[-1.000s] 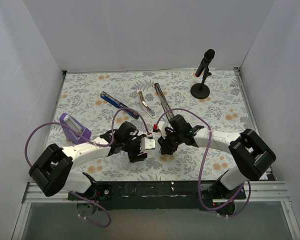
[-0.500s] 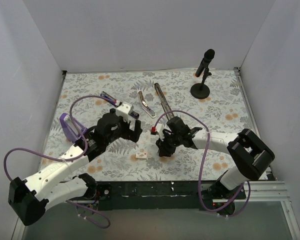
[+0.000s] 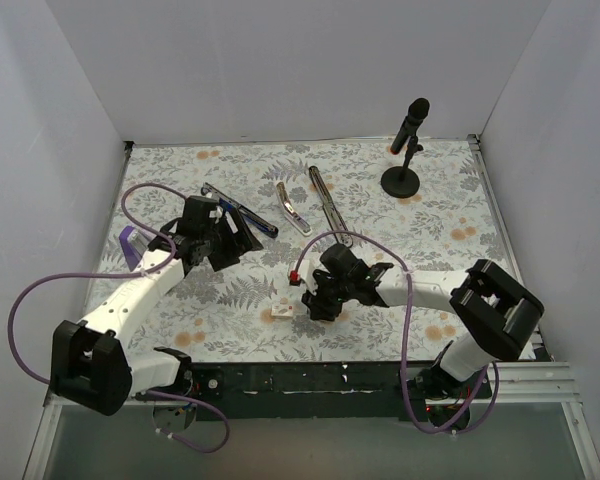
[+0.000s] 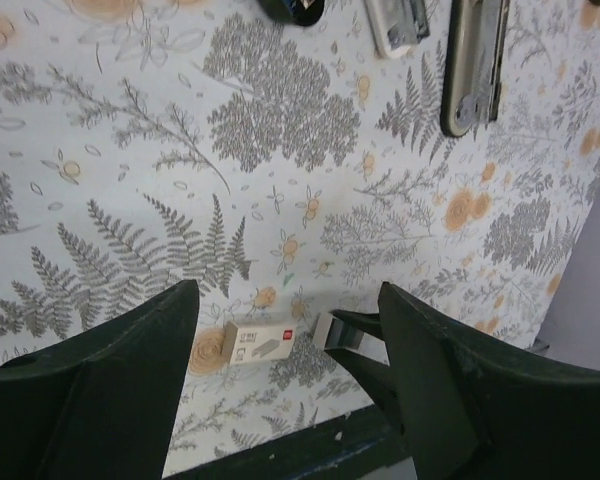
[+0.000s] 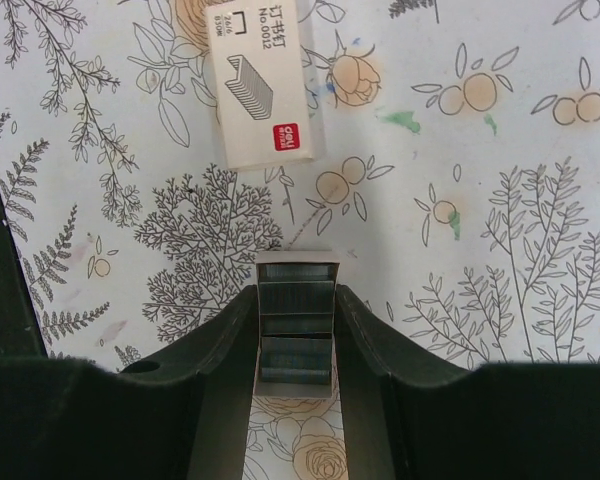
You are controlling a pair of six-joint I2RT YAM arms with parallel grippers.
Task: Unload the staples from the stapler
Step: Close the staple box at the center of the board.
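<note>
Right wrist view: right fingers (image 5: 215, 350) pinch tray of staples (image 5: 296, 305); left wrist view: left fingers (image 4: 130, 370) spread, empty. Likely step: depositing staples. Next: lower tray beside white staple box (image 5: 262, 85), release.

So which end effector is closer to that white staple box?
Right. The right end effector, gripping a staple tray, sits just beside the staple box; the left end effector hovers farther back, near the stapler.

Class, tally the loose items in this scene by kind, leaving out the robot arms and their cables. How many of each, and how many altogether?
Stapler bars: 3 (blue-and-black bar, short silver bar, long silver bar)
Staple box: 1
Staple tray: 1
Microphone on stand: 1
Purple block, partly hidden: 1
Total: 7
</note>
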